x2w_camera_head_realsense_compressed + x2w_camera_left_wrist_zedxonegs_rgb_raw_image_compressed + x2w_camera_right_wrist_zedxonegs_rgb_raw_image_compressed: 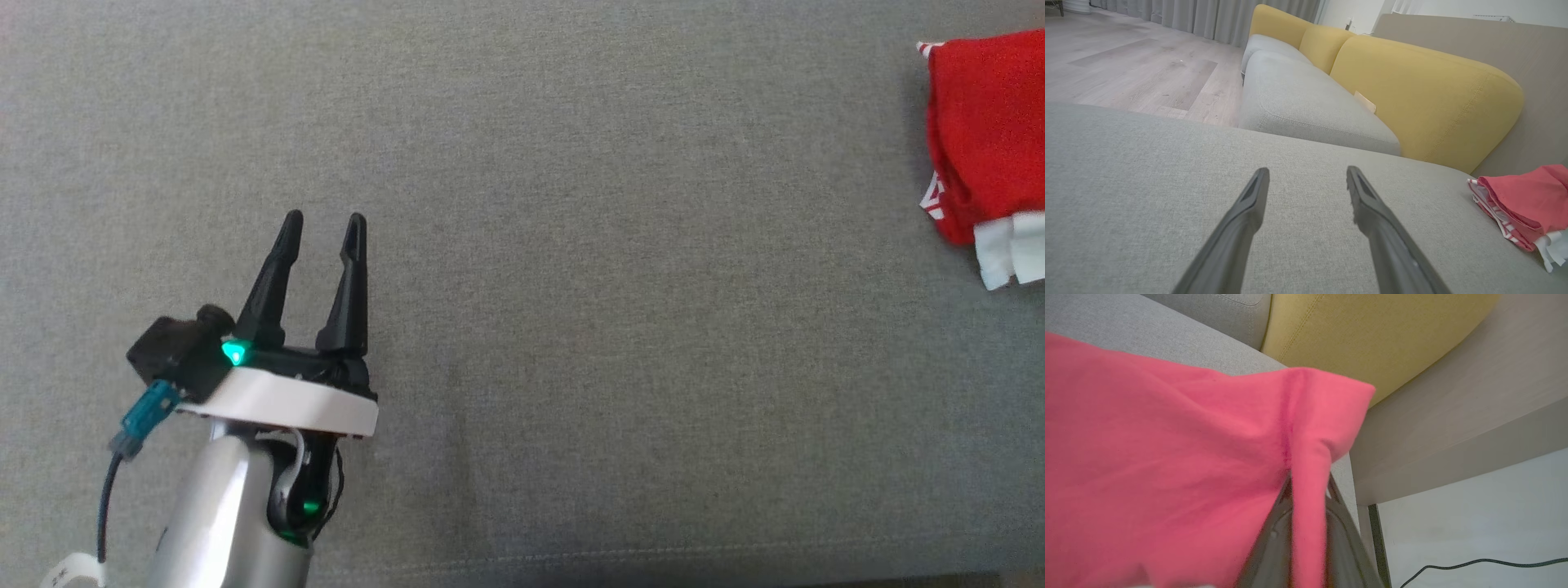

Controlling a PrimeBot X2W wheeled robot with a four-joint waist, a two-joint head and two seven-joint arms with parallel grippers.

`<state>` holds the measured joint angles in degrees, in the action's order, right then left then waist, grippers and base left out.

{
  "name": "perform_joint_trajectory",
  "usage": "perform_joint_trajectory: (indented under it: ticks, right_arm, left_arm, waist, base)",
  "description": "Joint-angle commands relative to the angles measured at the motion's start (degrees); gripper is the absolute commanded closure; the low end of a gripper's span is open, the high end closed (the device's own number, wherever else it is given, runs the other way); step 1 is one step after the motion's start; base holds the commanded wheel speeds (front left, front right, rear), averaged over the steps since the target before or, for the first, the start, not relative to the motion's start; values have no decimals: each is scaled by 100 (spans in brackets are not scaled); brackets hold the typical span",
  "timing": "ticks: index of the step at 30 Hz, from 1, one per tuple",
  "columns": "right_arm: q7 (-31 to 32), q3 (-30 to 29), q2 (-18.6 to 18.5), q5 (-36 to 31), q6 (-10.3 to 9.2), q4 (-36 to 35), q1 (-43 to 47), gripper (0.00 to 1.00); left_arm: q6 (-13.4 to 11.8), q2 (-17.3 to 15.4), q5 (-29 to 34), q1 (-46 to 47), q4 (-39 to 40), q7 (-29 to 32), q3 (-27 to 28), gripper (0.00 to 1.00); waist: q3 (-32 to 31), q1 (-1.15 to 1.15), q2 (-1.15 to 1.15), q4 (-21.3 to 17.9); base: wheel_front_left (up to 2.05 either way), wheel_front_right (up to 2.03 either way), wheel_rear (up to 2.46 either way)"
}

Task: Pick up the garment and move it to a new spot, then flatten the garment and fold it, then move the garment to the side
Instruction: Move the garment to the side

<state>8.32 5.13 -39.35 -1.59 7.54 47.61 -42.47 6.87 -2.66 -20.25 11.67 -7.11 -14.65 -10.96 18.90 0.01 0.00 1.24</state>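
I judged the job nearly done: the folded red garment (pixel 988 131) lay at the right edge of the sofa seat (pixel 571 327), my right end effector (pixel 1308 482) pinched on its cloth. My left end effector (pixel 324 219) hung wide and empty. Only release remained.

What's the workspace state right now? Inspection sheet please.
Surface: grey cushion, flat, mostly bare.
Job's things: red garment with white trim, folded, at the head view's right edge.
Clutter: small pale tag at the neighbouring seat's back; not identifiable.
Grippers: left gripper open, empty, over bare cushion; right gripper shut on a garment fold.
Cables: black cable on pale floor; blue-plugged lead on left wrist.
Surroundings: yellow backrests, wood floor, curtains.
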Motion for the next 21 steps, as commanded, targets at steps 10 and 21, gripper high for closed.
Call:
perform_joint_trajectory:
  ticks: [10,21]
  right_arm:
    - [-62,-683,461,-436,-5,-742,373,0]
    - [-436,-642,2058,277,-5,-2164,981,0]
  left_arm:
    - [31,-21,27,144,69,-35,247,0]
    - [-88,-21,-38,-217,142,-35,395,0]
  waist:
    - [-371,-1,0,-46]
    - [-1303,-1,0,-92]
  base:
    - [0,0,0]
    - [0,0,0]
